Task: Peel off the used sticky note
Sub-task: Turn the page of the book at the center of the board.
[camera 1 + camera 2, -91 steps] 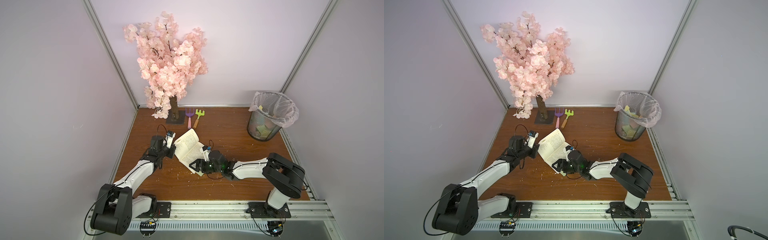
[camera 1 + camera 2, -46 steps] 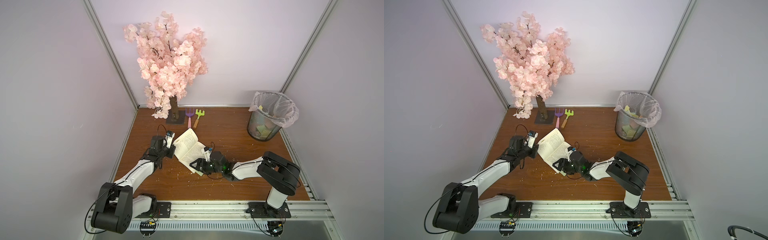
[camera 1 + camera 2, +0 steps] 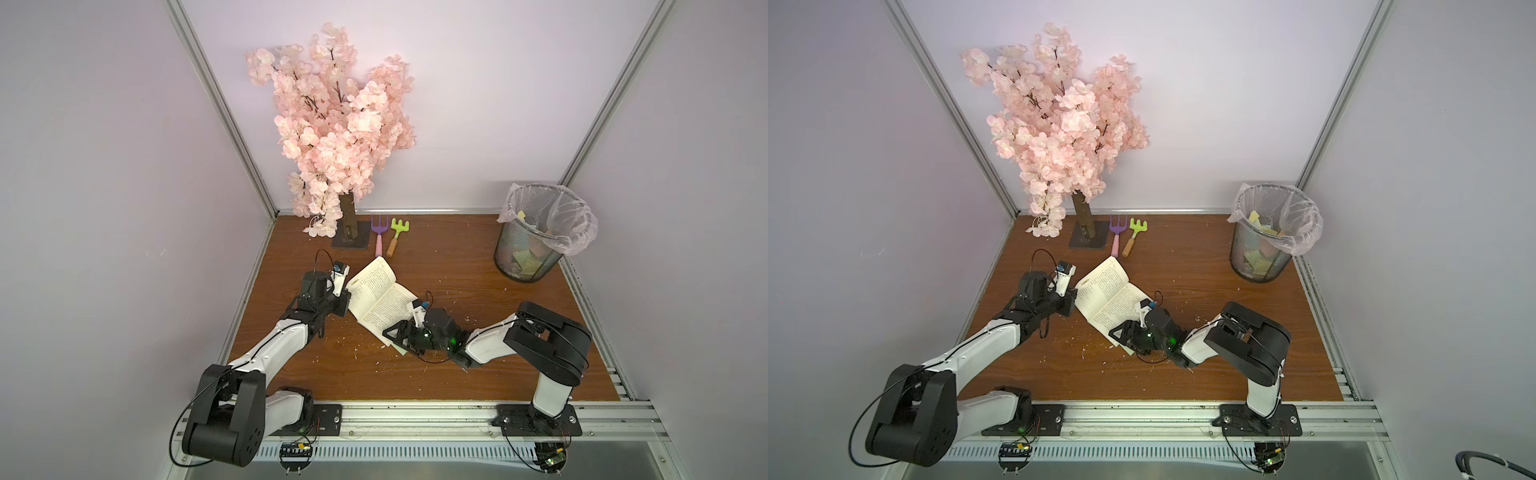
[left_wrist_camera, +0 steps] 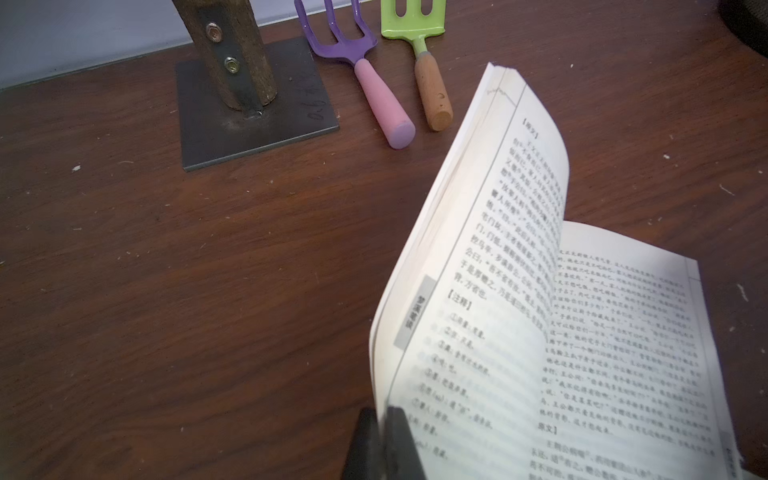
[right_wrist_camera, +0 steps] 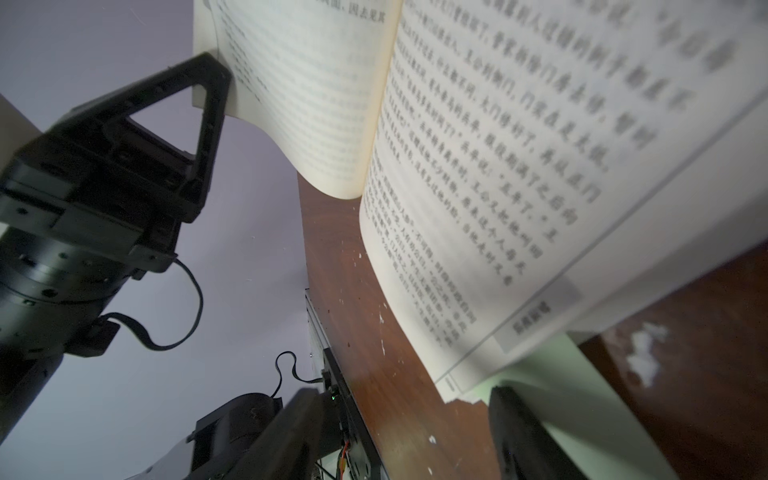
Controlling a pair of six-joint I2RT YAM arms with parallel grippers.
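pale green sticky note (image 5: 582,386) under an open book (image 4: 602,332).
left gripper (image 4: 380,419) clamped on a page (image 4: 478,291); right gripper (image 5: 405,401) has jaws apart, note beside one: pinch its free edge, peel slowly.

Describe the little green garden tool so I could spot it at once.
Find the pink blossom tree at the back of the brown wooden table; two garden tools lie beside its dark square base plate. The green tool is the one farther from the trunk, with a lime-green head and wooden handle, unlike its neighbour, a purple fork with a pink handle.
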